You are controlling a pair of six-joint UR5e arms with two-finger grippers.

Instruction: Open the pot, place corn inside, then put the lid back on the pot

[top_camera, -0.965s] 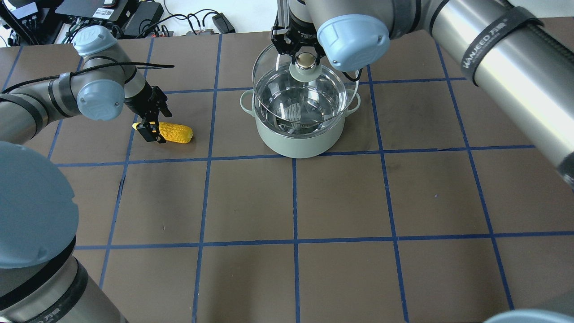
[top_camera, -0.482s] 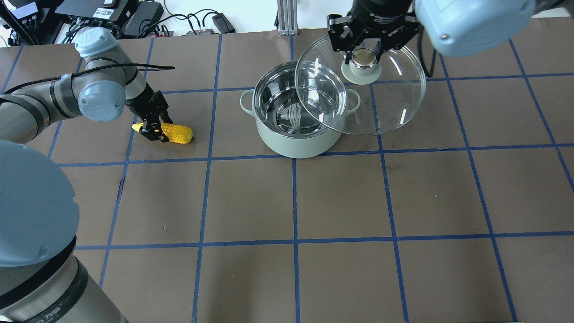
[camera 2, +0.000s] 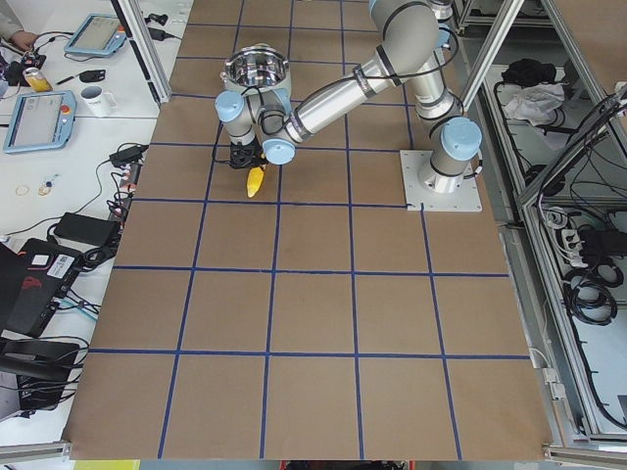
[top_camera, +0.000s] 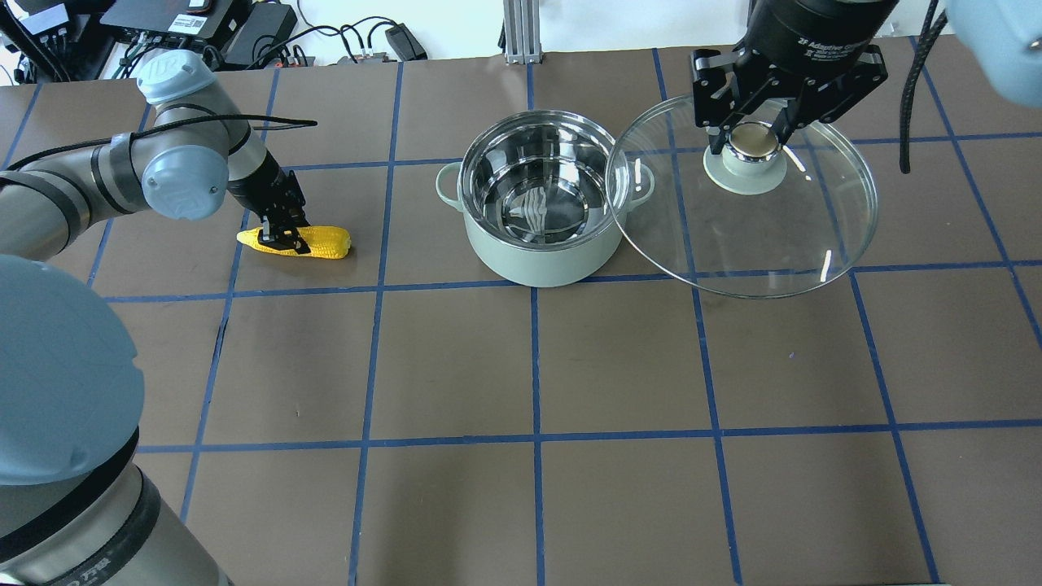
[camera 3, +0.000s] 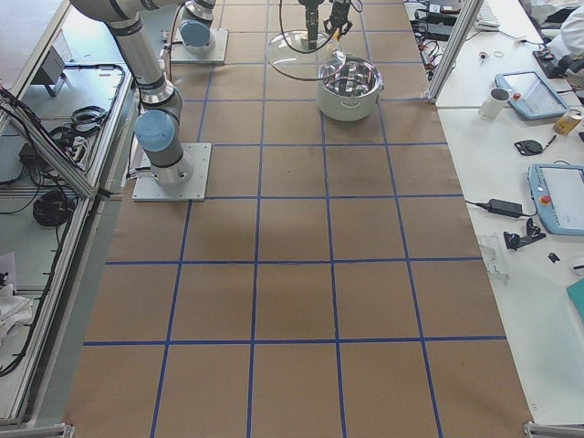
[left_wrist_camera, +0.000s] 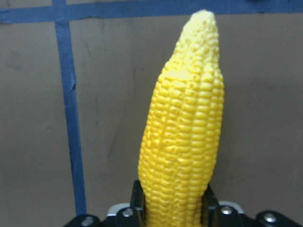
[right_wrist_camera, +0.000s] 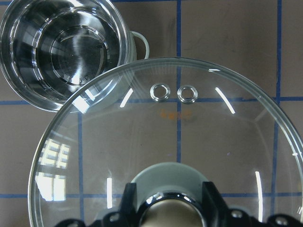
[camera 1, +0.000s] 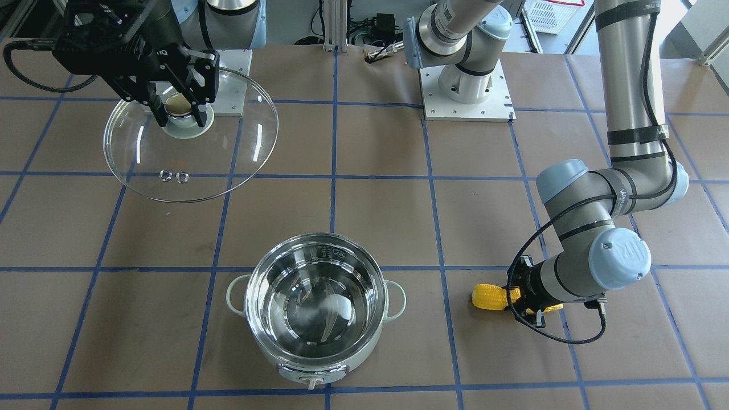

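The pot [top_camera: 541, 259] stands open on the table [top_camera: 619, 366], its steel interior showing. The right gripper [top_camera: 755, 137] has its jaws clamped on the knob [camera 1: 177, 103] of the lid [top_camera: 749, 240] and holds it in the air to the pot's right; in the overhead view the glass rim overlaps the pot's side handle [top_camera: 649, 185]. The corn [top_camera: 324, 242] lies on the table left of the pot, a blue tape line [top_camera: 384, 236] between them, with the left gripper [top_camera: 281, 236] closed on its sides. Cables [top_camera: 358, 37] lie beyond the far edge.
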